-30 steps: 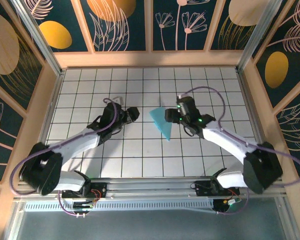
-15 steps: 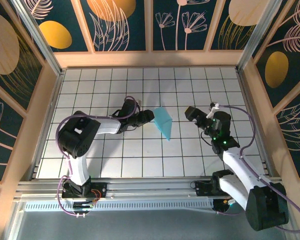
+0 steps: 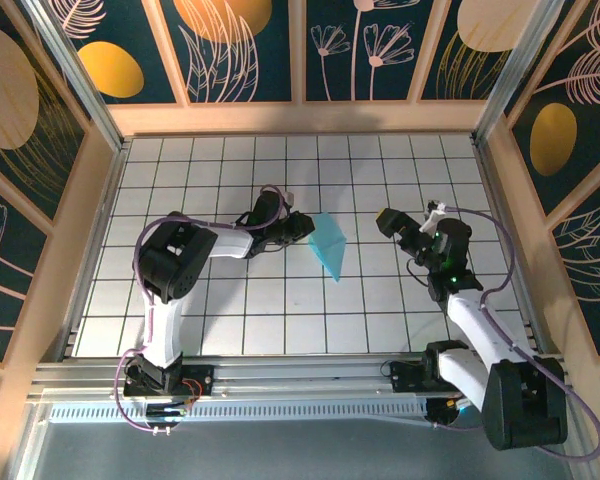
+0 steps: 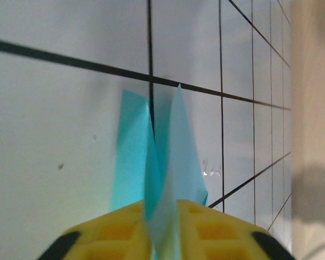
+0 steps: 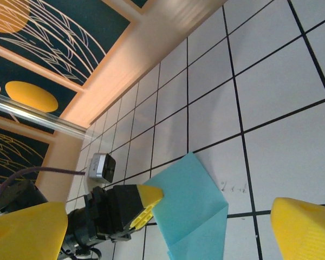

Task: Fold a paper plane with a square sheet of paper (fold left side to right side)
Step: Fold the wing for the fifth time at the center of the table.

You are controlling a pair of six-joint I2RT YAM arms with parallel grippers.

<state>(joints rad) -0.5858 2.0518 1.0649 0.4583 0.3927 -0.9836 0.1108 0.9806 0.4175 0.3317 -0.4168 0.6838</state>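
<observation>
Step in hand: the left gripper [image 3: 302, 228] pinches the left edge of the cyan sheet [image 3: 328, 246], seemingly ready to fold it rightward.
Left claw: pads clamped together on the paper's edge, with a layer standing up between them.
Right claw: the right gripper [image 3: 398, 228] is spread wide and holds nothing.
Sheet's place: mid-table [image 3: 180, 330], at the left gripper's 3 o'clock; the right gripper waits apart at the sheet's 3 o'clock.
Doing it well: lift low, arc toward 3 o'clock and match the edges before pressing, since dragging would likely buckle thin paper.
</observation>
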